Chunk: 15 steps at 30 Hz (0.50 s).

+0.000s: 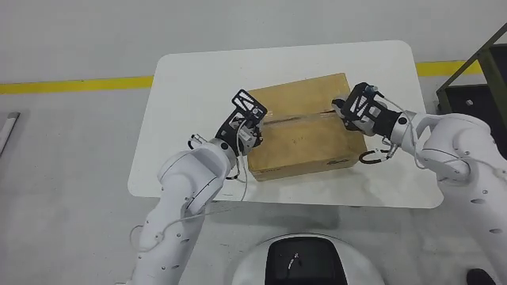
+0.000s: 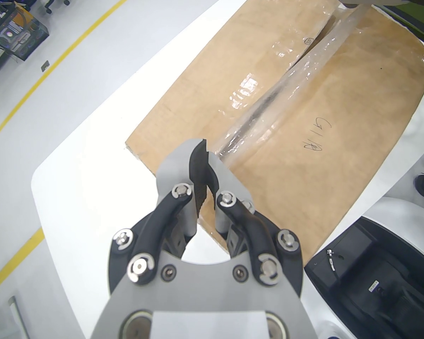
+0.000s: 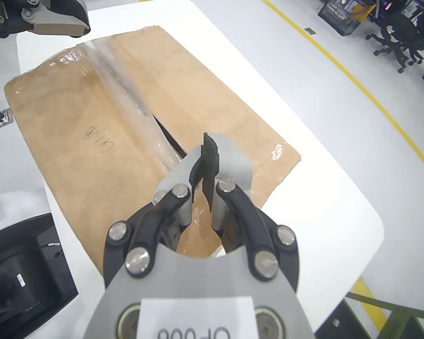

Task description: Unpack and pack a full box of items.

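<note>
Where glossy tape (image 2: 286, 82) wrinkles along its seam, the cardboard box (image 1: 301, 146) gapes.

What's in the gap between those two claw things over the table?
The top of the cardboard box. In the top view its clear-taped seam runs across the stretch from the left gripper to the right gripper.

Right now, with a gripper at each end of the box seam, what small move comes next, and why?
Probably the right gripper should dip its shut tips into the gap beside the tape on the box; the flaps part there, while the left gripper end looks sealed.
</note>
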Motion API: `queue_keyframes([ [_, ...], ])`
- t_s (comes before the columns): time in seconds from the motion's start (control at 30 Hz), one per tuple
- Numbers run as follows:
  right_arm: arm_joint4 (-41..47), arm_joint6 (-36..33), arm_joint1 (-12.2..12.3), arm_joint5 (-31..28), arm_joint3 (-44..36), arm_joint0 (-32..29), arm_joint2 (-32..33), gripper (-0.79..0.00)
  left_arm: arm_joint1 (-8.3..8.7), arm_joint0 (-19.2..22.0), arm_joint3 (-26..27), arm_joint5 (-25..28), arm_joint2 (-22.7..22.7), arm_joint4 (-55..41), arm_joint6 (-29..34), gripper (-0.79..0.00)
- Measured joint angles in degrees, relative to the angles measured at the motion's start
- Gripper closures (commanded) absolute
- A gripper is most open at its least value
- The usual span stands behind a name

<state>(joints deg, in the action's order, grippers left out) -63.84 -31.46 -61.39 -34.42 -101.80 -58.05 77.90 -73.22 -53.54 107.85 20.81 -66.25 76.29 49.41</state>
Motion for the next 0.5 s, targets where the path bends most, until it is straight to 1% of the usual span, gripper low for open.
queue_keyframes([
  [0.27,-1.3,0.5,0.3,0.0,0.1,-0.2,-0.1,0.000,-0.29,0.8,-2.4,-1.4,2.2,1.0,0.0,0.000],
  [0.5,-2.2,1.0,0.3,-0.3,0.6,0.7,-0.8,0.000,-0.41,1.1,-3.8,-2.3,3.0,2.3,-0.2,0.000],
])
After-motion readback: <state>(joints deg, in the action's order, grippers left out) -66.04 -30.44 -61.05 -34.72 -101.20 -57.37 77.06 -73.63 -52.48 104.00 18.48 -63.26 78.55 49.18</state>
